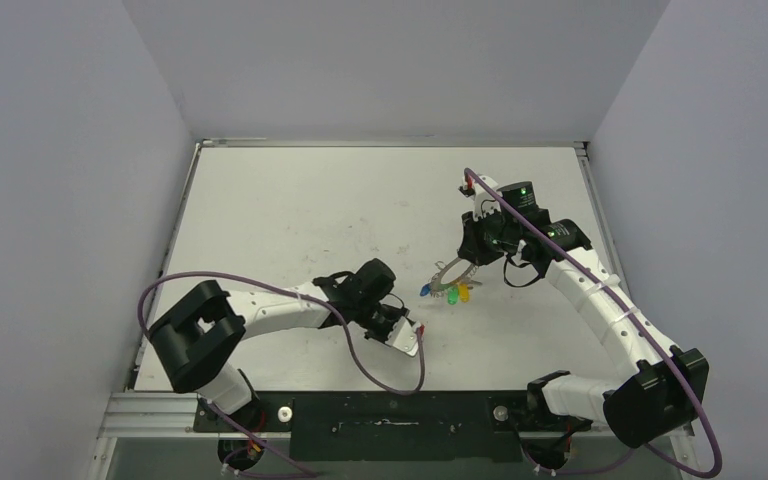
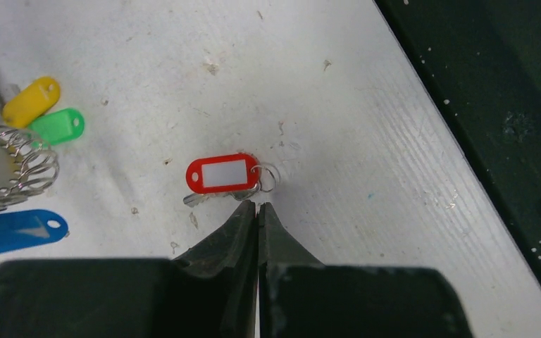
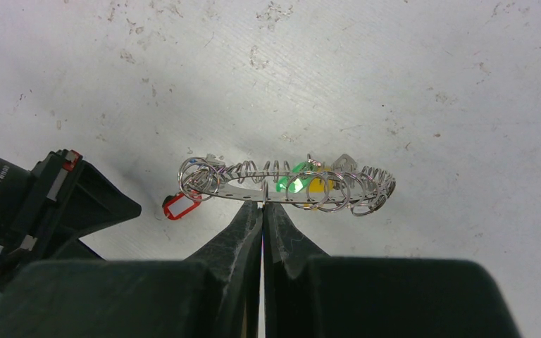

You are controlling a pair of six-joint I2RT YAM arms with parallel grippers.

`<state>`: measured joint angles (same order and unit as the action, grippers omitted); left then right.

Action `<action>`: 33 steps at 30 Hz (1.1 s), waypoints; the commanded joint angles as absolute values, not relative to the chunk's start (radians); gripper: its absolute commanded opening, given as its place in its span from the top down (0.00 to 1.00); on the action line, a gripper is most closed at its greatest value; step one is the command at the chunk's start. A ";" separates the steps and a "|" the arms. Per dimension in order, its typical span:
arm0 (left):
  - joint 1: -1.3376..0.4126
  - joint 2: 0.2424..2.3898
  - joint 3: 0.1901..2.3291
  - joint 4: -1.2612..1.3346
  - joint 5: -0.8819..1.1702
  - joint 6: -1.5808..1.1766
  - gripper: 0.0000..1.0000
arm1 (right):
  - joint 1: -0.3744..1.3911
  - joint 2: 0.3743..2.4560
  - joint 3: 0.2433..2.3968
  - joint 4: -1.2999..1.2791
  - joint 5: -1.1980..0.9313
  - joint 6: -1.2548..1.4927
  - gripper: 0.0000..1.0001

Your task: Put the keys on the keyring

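My right gripper (image 3: 263, 204) is shut on the near rim of the keyring (image 3: 289, 184), a flat grey ring edged with wire loops, and holds it edge-on well above the table (image 1: 448, 273). The key with the red tag (image 2: 222, 174) lies flat on the table. My left gripper (image 2: 257, 205) is shut, its tips a little short of that key. The blue tag (image 2: 14, 231) hangs from the keyring (image 2: 7, 169); its key is hidden.
A green tag (image 2: 58, 125) and a yellow tag (image 2: 32, 101) hang from the keyring. The black front rail (image 2: 507, 105) runs close to the red tag. Grey walls enclose the white table (image 1: 310, 210) on three sides.
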<state>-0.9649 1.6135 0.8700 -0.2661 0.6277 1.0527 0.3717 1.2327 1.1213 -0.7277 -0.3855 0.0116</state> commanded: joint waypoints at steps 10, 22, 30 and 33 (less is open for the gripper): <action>-1.055 1.533 0.640 0.326 0.421 0.668 0.69 | 0.364 1.220 1.152 -0.690 -0.407 0.020 1.00; -1.068 1.601 0.600 0.438 0.355 0.603 0.68 | 0.365 1.221 1.155 -0.692 -0.409 0.019 1.00; -1.077 1.518 0.535 0.433 0.370 0.596 0.61 | 0.364 1.221 1.152 -0.689 -0.409 0.017 1.00; -1.086 1.490 0.517 0.433 0.357 0.590 0.60 | 0.365 1.223 1.149 -0.689 -0.411 0.020 1.00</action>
